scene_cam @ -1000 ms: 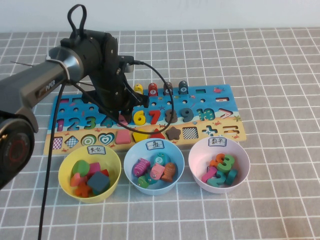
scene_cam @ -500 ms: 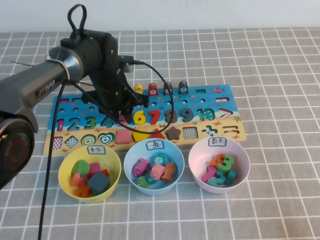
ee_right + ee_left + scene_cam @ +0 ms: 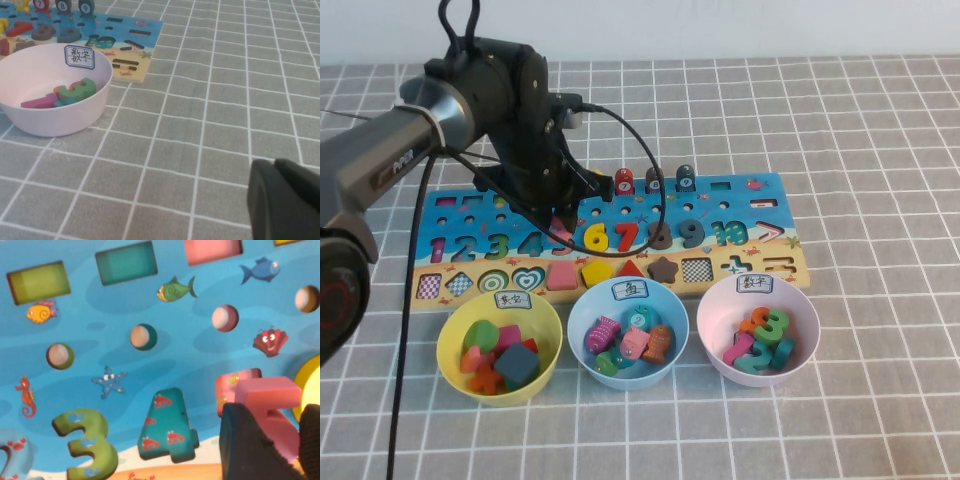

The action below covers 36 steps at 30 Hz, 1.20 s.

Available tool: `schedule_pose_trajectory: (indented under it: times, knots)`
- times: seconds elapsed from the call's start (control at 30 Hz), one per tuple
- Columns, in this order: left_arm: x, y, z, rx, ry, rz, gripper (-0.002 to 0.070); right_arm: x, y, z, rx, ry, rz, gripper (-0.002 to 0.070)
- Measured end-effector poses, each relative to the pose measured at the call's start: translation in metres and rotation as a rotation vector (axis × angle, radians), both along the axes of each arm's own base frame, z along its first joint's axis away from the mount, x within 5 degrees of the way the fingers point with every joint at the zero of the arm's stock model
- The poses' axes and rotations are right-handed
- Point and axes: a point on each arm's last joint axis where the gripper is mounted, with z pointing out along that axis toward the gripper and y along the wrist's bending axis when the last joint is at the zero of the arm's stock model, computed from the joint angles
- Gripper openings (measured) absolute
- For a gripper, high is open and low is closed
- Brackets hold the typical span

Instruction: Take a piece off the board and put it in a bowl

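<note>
Pink 5 [image 3: 267, 407] lifted above board [image 3: 125, 365]

coral-pink 5 [image 3: 260, 402], blue board [image 3: 760, 195], lilac bowl [image 3: 715, 300]

Board [image 3: 775, 262]: numeral pieces 6, 7, 8, 9 in a row. Pink bowl [image 3: 30, 127] rim label [image 3: 79, 56] reads 数字. Yellow and blue bowl labels handwritten, the yellow one unreadable. Arm lettering unclear.

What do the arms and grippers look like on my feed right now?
The left arm over the board is a grey tube with white lettering, a glossy black wrist and looping black cables. The left gripper has black textured fingers. Of the right gripper, off the board, only a matte black body shows.
</note>
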Motion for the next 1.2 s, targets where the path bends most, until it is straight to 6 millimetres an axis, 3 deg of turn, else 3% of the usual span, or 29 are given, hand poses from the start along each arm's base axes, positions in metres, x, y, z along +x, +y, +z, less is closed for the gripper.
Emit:
schedule_pose_trajectory:
  times: [0.2, 0.37, 0.57, 0.73, 0.97, 1.2]
  knots:
    - [-0.002, 0.000, 0.008, -0.001, -0.018, -0.010, 0.0190, 0.000, 0.000, 0.000, 0.000, 0.000, 0.000, -0.0019]
    - [-0.013, -0.004, 0.042, -0.017, -0.089, -0.049, 0.0190, 0.000, 0.000, 0.000, 0.000, 0.000, 0.000, -0.0019]
    - [-0.043, -0.006, 0.091, 0.000, -0.191, -0.123, 0.0189, 0.000, 0.000, 0.000, 0.000, 0.000, 0.000, -0.0019]
    - [-0.080, 0.005, 0.114, -0.004, -0.256, -0.161, 0.0188, 0.000, 0.000, 0.000, 0.000, 0.000, 0.000, -0.0019]
    - [-0.140, 0.034, 0.126, -0.043, -0.347, -0.176, 0.0184, 0.000, 0.000, 0.000, 0.004, 0.001, 0.000, -0.0019]
    - [-0.187, 0.057, 0.089, -0.043, -0.390, -0.241, 0.0183, 0.000, 0.001, 0.000, 0.022, 0.004, 0.002, -0.0019]
